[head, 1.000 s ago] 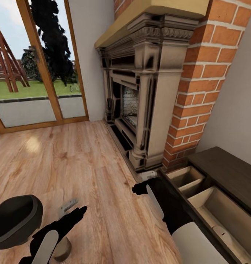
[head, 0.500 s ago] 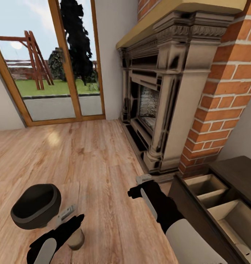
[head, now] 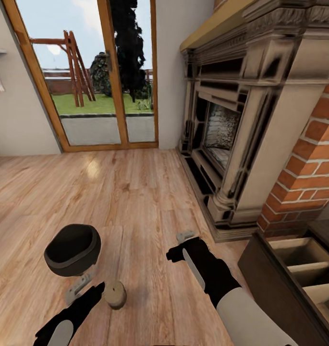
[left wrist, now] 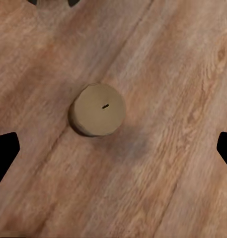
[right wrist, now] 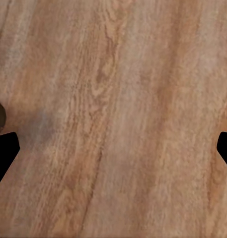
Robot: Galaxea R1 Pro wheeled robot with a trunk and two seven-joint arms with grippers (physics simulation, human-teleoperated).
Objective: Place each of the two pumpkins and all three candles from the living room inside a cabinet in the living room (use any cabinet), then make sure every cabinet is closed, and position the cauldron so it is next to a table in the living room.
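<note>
Since a second ago our view has swung left. Our left gripper [head: 85, 287], fingers wide and empty, hovers over a candle [left wrist: 98, 109] beside the cauldron [head: 71, 249]. Our right gripper [head: 182, 239], also wide, is empty. We judge the open cabinet [head: 274, 278] awaits everything.

One candle [head: 115, 294], one cauldron [head: 72, 250], one open cabinet [head: 279, 278].

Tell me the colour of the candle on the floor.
Dull tan-beige, with a small dark wick; the candle shows best in the left wrist view.
</note>
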